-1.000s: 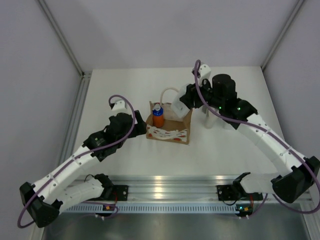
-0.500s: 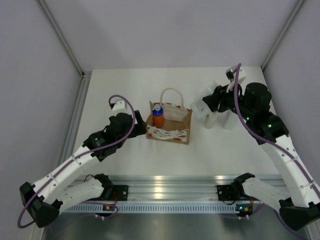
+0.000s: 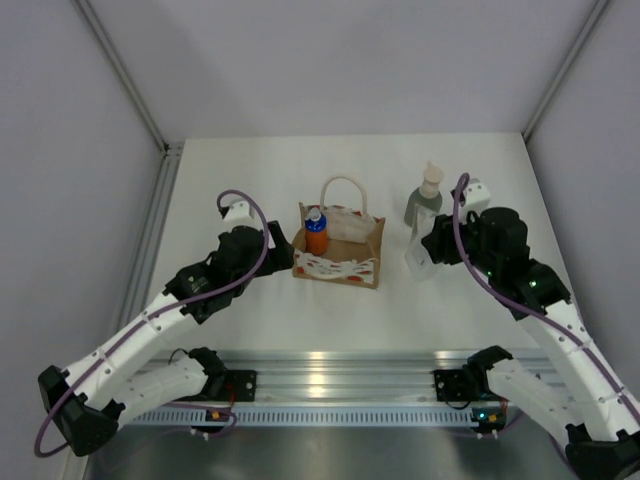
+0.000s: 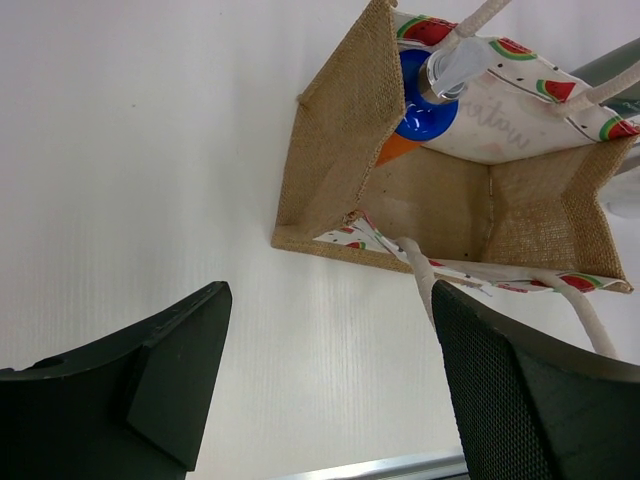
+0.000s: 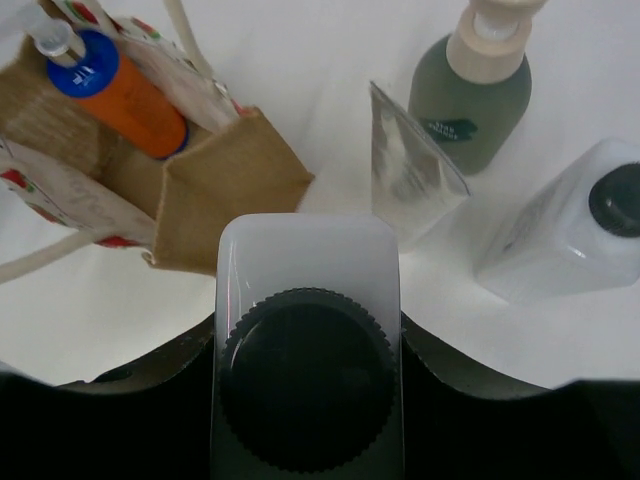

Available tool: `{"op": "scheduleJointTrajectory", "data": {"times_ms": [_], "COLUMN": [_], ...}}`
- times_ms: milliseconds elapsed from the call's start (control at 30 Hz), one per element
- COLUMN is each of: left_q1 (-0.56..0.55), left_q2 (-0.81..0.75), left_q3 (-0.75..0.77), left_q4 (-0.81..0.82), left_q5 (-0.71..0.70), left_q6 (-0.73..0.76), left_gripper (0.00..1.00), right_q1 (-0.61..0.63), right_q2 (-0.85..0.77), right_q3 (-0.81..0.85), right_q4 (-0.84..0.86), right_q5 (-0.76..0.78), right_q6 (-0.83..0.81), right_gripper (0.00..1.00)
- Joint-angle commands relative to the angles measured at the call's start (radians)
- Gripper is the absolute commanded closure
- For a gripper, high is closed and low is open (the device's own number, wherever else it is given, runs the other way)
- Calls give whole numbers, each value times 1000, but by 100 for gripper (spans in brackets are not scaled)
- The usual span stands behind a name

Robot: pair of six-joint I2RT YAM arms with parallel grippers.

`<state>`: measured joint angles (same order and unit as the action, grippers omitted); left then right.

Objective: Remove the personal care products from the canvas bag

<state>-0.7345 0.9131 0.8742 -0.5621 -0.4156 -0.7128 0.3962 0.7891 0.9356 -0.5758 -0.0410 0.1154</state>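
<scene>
The canvas bag (image 3: 340,250) stands open mid-table, with the orange bottle with a blue top (image 3: 316,236) upright in its left corner. My right gripper (image 3: 424,256) is shut on a white bottle with a dark grey cap (image 5: 308,290), held right of the bag. The grey-green pump bottle (image 3: 424,200) stands on the table behind it. In the right wrist view it (image 5: 472,95) stands next to a second white bottle (image 5: 570,235) on the table. My left gripper (image 4: 330,335) is open and empty, high over the table left of the bag (image 4: 340,150).
A silver-white tube (image 5: 405,180) stands between the bag (image 5: 230,170) and the grey-green bottle. White walls with metal posts enclose the table on the left, right and back. A metal rail (image 3: 330,370) runs along the near edge.
My right arm has swung from over the bag to its right and nearer, carrying the white bottle. The grey-green bottle has come into view. The left arm has not moved.
</scene>
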Motion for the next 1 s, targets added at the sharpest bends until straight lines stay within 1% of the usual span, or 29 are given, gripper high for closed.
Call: {"op": "scheduleJointTrajectory", "data": {"times_ms": [0, 67, 200, 433, 567, 667, 800, 833, 867, 933, 967], "left_q1": [1, 1, 1, 1, 1, 1, 1, 1, 1, 1, 1], "left_q2": [-31, -34, -33, -31, -26, -26, -26, -26, -25, -23, -22], "left_q3": [14, 16, 17, 19, 20, 20, 20, 19, 17, 14, 13], "left_q4": [4, 2, 2, 4, 4, 4, 2, 4, 4, 4, 4], "left_q5": [5, 5, 9, 18, 20, 18, 15, 15, 14, 11, 11], "left_q6": [-8, -2, 3, -1, 3, 4, 13, 13, 12, 9, 7], "left_gripper": [14, 13, 13, 12, 12, 12, 12, 12, 12, 11, 11], "right_q1": [-8, -10, -8, -7, -7, -5, -5, -5, -5, -5, -5], "right_q2": [-27, -25, 1, 10, -13, -22, -18, -16, -11, -14, -17], "right_q3": [-36, -82, -116, -168, -262, -322, -357, -360, -363, -368, -373], "right_q4": [117, 140, 149, 203, 315, 367, 410, 409, 409, 409, 409], "right_q5": [47, 82, 174, 248, 328, 389, 409, 408, 402, 400, 398], "right_q6": [4, -3, -29, 3, 52, 78, 96, 99, 101, 105, 109], "right_gripper": [100, 100, 100, 100, 100, 100, 100, 97, 85, 67, 60]}}
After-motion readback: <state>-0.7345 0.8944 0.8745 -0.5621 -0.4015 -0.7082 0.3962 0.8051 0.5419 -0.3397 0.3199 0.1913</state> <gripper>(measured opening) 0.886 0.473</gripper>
